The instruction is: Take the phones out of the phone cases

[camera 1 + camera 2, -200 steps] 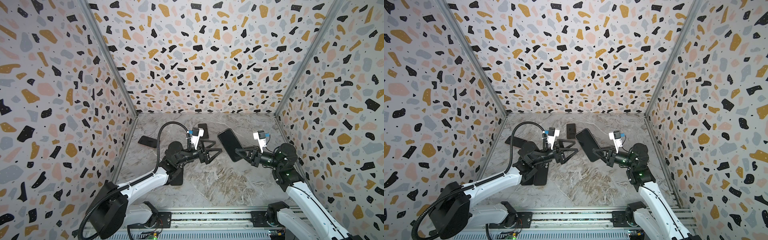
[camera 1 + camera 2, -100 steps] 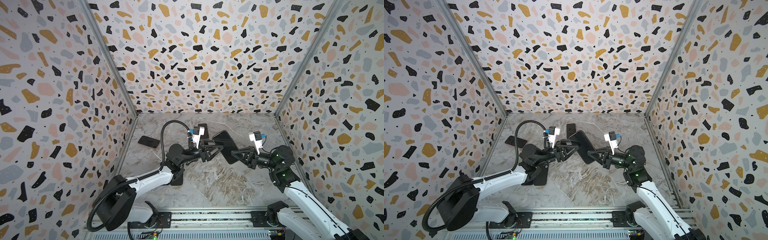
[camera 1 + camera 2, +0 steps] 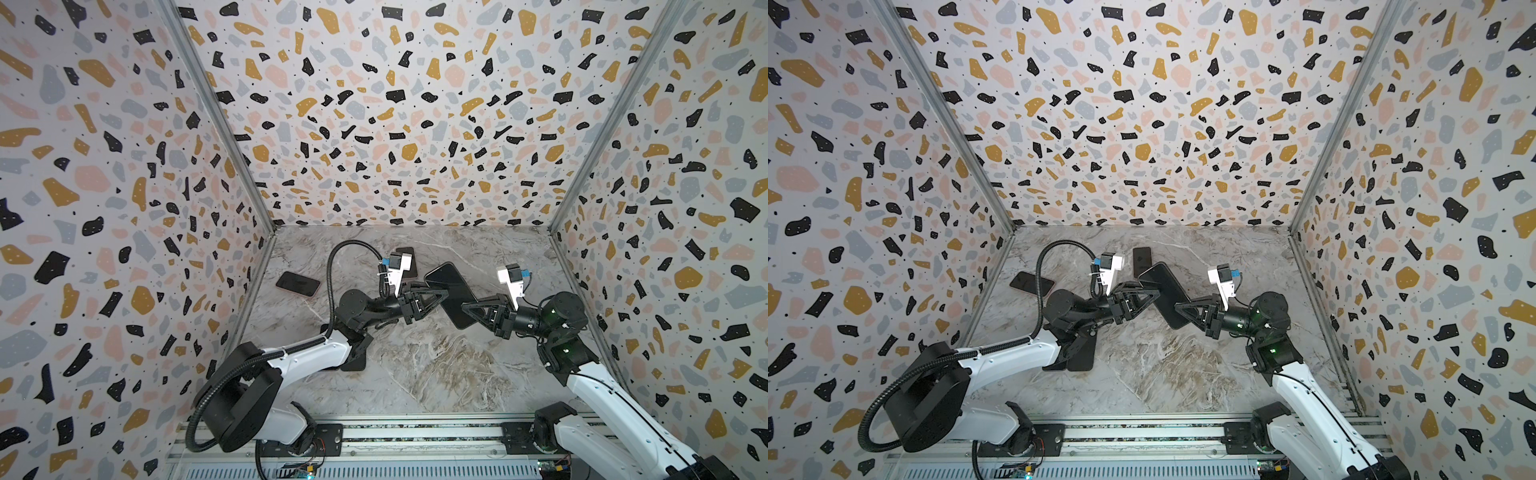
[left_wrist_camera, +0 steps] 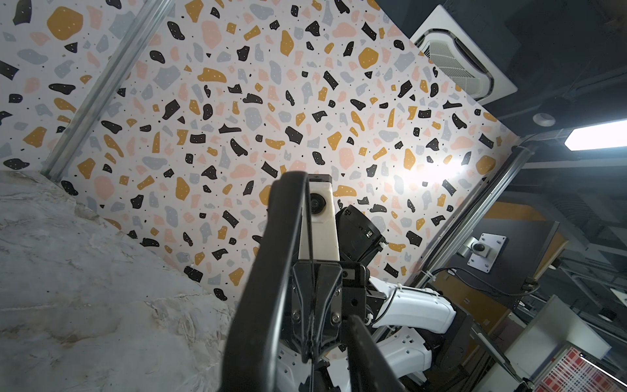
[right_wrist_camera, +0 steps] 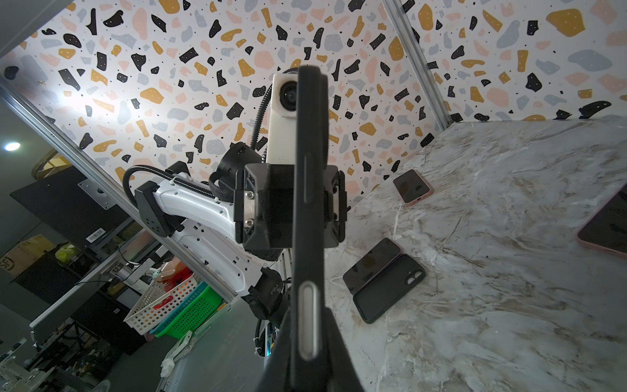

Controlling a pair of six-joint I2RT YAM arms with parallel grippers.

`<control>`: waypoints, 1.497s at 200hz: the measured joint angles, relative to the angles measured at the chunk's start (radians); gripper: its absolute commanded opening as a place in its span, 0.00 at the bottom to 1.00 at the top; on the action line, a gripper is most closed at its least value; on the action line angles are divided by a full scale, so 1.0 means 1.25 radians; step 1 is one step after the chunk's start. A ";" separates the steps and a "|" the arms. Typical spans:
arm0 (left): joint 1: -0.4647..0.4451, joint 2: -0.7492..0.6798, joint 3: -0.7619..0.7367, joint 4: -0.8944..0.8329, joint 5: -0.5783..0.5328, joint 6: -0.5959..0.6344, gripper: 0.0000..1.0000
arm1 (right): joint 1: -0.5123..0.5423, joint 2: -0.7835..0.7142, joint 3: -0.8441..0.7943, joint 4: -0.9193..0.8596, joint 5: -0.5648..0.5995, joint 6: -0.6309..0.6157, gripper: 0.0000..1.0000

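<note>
A dark phone in its black phone case hangs tilted above the middle of the marble table, between the two arms. My right gripper is shut on its lower right end; the right wrist view shows the cased phone edge-on between the fingers. My left gripper straddles the opposite long edge with its jaws narrowed. In the left wrist view the phone lies toward one side, and a finger stands apart from it.
A pink-cased phone lies by the left wall. A dark phone lies at the back. A bare phone and an empty black case lie under my left arm.
My right arm carried the phone leftward to my left gripper. The left jaws, wide open a second ago, have narrowed around the phone's edge.
</note>
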 measured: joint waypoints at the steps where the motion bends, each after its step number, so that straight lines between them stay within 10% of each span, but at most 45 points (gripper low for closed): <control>1: 0.000 0.001 0.000 0.000 0.000 -0.002 0.32 | 0.000 0.000 0.000 0.000 0.000 0.000 0.00; 109: 0.000 0.012 0.000 0.032 0.015 -0.031 0.02 | 0.008 -0.001 0.000 0.014 -0.008 -0.001 0.01; 145: -0.001 -0.003 0.000 0.023 0.009 -0.049 0.00 | 0.010 -0.014 -0.003 0.021 0.004 -0.017 0.67; 166: -0.002 -0.051 0.000 -0.020 -0.033 -0.059 0.00 | 0.017 -0.052 -0.027 0.034 0.036 -0.027 0.80; 299: -0.071 -0.204 -0.023 -0.223 -0.396 -0.174 0.00 | 0.264 -0.128 -0.157 0.202 0.326 -0.076 0.80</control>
